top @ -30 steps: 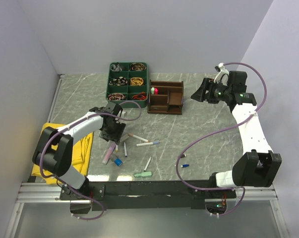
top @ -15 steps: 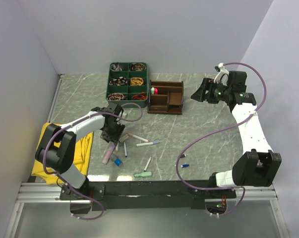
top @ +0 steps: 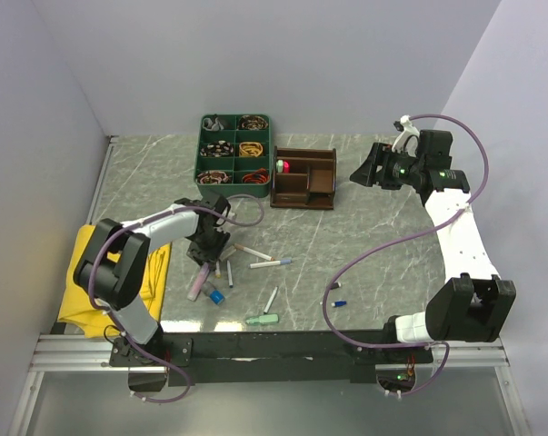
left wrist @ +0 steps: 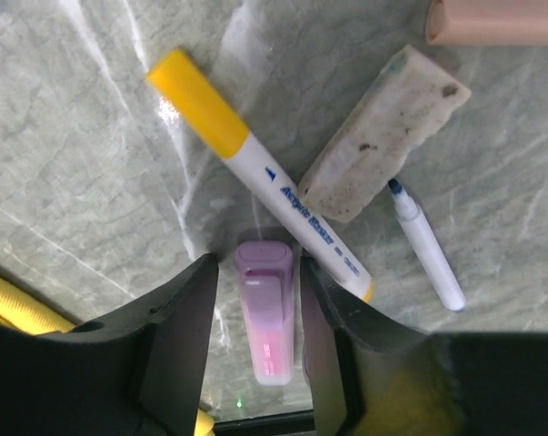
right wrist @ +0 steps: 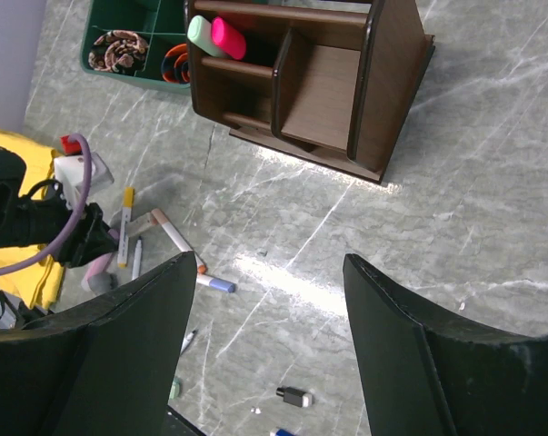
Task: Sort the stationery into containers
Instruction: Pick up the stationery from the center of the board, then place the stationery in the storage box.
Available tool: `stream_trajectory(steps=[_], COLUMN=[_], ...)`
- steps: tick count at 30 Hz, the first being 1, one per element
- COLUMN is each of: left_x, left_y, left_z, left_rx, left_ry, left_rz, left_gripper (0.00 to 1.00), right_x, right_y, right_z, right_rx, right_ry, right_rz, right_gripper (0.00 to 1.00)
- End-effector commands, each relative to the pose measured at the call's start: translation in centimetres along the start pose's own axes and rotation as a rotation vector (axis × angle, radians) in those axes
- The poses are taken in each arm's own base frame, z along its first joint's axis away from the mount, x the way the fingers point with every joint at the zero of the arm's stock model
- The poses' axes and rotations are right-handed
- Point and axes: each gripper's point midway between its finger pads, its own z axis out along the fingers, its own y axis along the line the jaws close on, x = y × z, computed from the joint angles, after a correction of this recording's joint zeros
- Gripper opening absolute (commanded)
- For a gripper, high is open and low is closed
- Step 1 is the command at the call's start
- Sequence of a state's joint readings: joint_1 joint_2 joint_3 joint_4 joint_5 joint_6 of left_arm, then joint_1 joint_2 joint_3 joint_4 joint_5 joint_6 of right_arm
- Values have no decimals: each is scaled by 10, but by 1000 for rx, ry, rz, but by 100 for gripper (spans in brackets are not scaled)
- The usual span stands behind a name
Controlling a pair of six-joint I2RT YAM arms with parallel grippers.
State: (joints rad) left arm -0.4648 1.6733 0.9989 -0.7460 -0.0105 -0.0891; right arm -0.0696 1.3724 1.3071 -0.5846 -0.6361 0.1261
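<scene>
Early stage: the organiser [top: 303,178] held two items [top: 283,166]; most pens [top: 270,263] lay on the worktop [top: 373,245]. The left end effector [left wrist: 255,272] straddled a highlighter [left wrist: 266,331], not yet closed; the right end effector [right wrist: 269,263] gaped empty.

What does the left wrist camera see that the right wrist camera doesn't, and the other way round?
Only the left wrist view shows the lilac highlighter lying in the gap between the left gripper's fingers, and the blue print on a marker's barrel. Only the right wrist view shows the brown organiser with a pink highlighter inside, and the green tray. Both show the yellow-capped marker on the marble table.
</scene>
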Motion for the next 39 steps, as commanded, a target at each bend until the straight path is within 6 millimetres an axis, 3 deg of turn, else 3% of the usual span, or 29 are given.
stream_trajectory(steps=[1, 4, 7, 10, 12, 13, 14, 15, 16, 17, 19, 22, 24, 25, 28, 31, 34, 36, 37, 39], left_x=[5, 10, 11, 8, 2, 1, -14, -8, -16, -46, -71, -168, -203, -233, -272, -292, -302, -310, -317, -328], left_y=[1, -2, -3, -5, -8, -9, -12, -16, -16, -19, -34, -67, -86, -104, -134, -155, -170, -177, -179, -179], left_z=[12, 18, 19, 10, -8, -15, -31, -44, -55, -79, -108, -178, -202, -223, -262, -291, -284, -295, -282, -287], left_rx=[-23, -18, -11, 1, 27, 36, 50, 77, 91, 102, 191, 341, 433, 516, 671, 782, 819, 812, 816, 789], left_ry=[23, 55, 67, 55, 40, 43, 8, 50, 37, -47, -113, -439, -581, -737, -1040, -1308, -1405, -1515, -1513, -1575], left_rz=[27, 36, 38, 46, 66, 75, 90, 97, 130, 165, 212, 319, 362, 424, 512, 576, 616, 670, 662, 668], left_gripper=[46, 45, 38, 19, 8, 6, 3, 2, 2, 1, 1, 1, 1, 1, 1, 1, 1, 1, 1, 1], right_x=[-17, -18, -19, -21, -25, -27, -28, -32, -33, -34, -39, -40, -39, -40, -38, -33, -31, -33, -33, -36], right_y=[8, 8, 8, 9, 11, 12, 12, 14, 14, 13, 13, 8, 6, 7, 4, -3, -7, -8, -8, -9], right_z=[-7, -8, -9, -11, -14, -16, -16, -18, -19, -19, -21, -20, -20, -21, -22, -22, -21, -20, -20, -21], right_rx=[-3, -2, 6, 9, 11, 12, 11, 11, 13, 16, 26, 44, 50, 55, 73, 95, 107, 115, 117, 125], right_ry=[-59, -60, -63, -71, -83, -87, -85, -94, -93, -95, -105, -114, -117, -127, -120, -108, -100, -105, -106, -113], right_rz=[-52, -57, -63, -69, -81, -89, -92, -107, -110, -119, -140, -150, -154, -161, -180, -209, -214, -209, -210, -212], right_gripper=[73, 73, 74, 74, 74, 74, 73, 74, 74, 74, 74, 74, 73, 73, 73, 73, 73, 73, 73, 73])
